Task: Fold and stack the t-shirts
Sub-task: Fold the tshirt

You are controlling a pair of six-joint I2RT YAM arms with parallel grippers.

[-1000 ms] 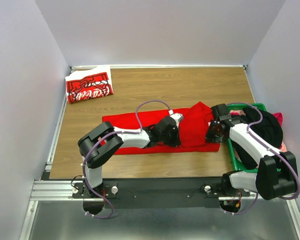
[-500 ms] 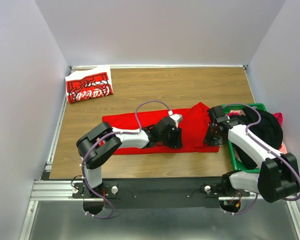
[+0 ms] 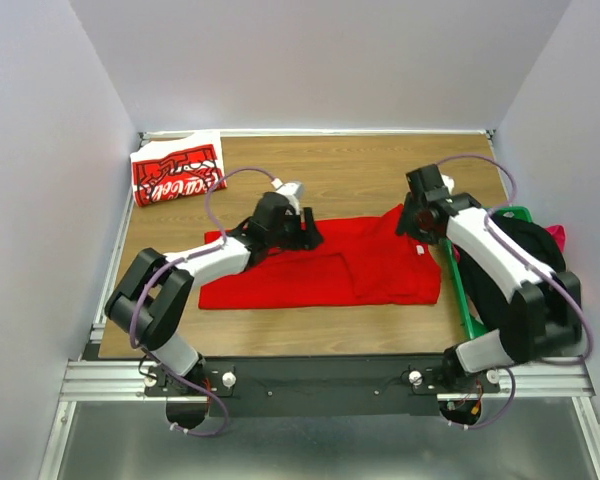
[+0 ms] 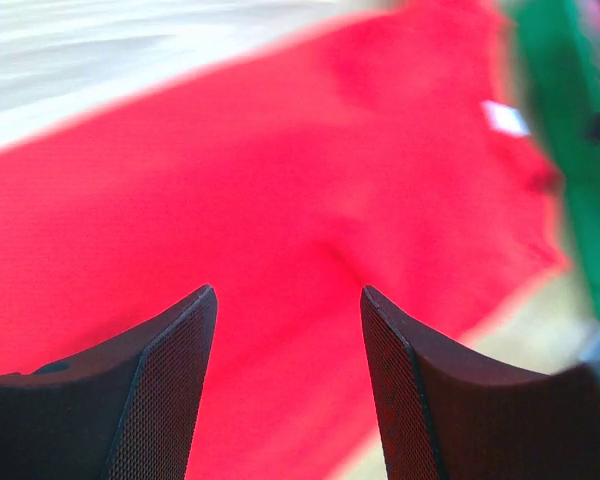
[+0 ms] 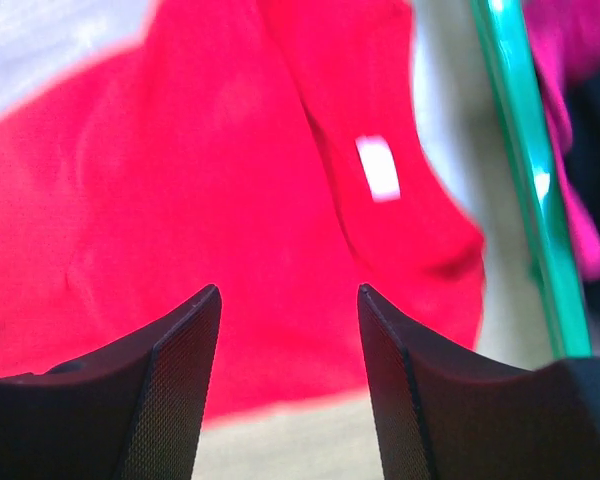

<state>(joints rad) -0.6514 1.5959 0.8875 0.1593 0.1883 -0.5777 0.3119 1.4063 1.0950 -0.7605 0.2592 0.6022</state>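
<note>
The plain red t-shirt (image 3: 360, 270) lies flat across the middle of the table, folded into a long band. My left gripper (image 3: 308, 236) hovers over its far edge left of centre, open and empty; in the left wrist view (image 4: 285, 290) only red cloth (image 4: 280, 150) shows between the fingers. My right gripper (image 3: 412, 232) stands open over the shirt's right end near the collar. Its own view (image 5: 288, 288) looks down on the shirt (image 5: 180, 180) and a white label (image 5: 378, 167). The lettered red t-shirt (image 3: 178, 172) lies folded at the back left corner.
A green crate (image 3: 462, 290) stands at the table's right edge, close beside my right arm, with black cloth (image 3: 535, 255) and pink cloth (image 3: 558, 236) heaped in it. Its rim (image 5: 520, 150) runs just right of the shirt. Walls enclose the table.
Both grippers have opened and let go of the red shirt. They lifted and moved toward the shirt's far edge, the left one going left. The shirt now lies flatter.
</note>
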